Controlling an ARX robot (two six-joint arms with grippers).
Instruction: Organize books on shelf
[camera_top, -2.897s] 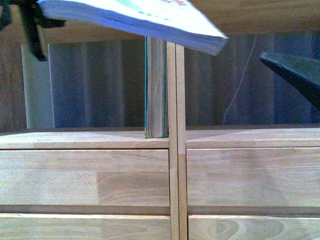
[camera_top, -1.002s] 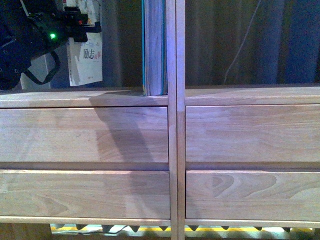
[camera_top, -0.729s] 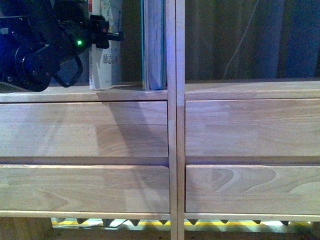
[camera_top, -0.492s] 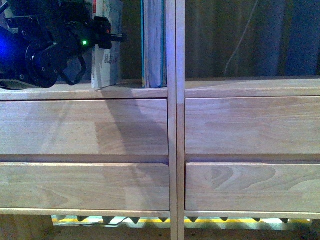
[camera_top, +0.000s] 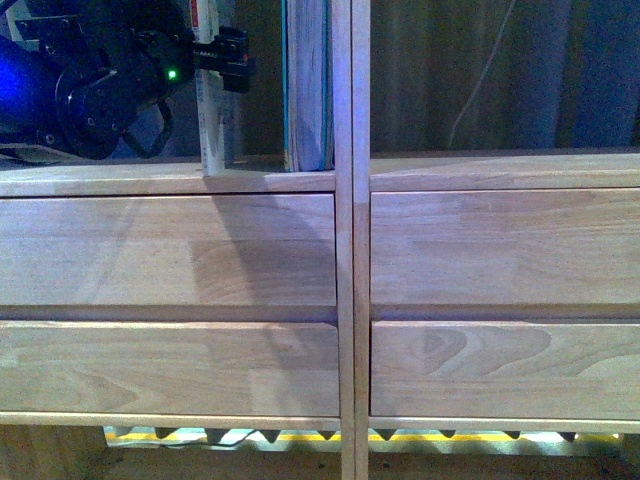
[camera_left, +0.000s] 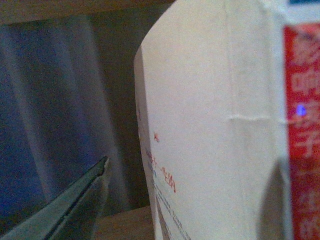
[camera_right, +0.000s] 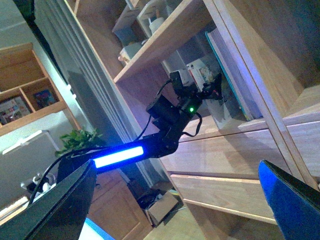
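Front: white paperback (camera_top: 213, 120) stands upright on the shelf (camera_top: 120, 180), left gripper (camera_top: 222, 62) at its top. Teal book (camera_top: 308, 90) is near, against the divider (camera_top: 351, 100).
Left wrist: one finger (camera_left: 75, 205) sits off the cover; you can't tell the grip.
Right wrist: right gripper (camera_right: 177, 170) gapes, empty.
Likely light and floppy; pinch near the spine.

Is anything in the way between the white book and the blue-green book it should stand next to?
Nothing visible is. The white paperback stands on the shelf, and the gap between it and the teal book shows nothing in it.
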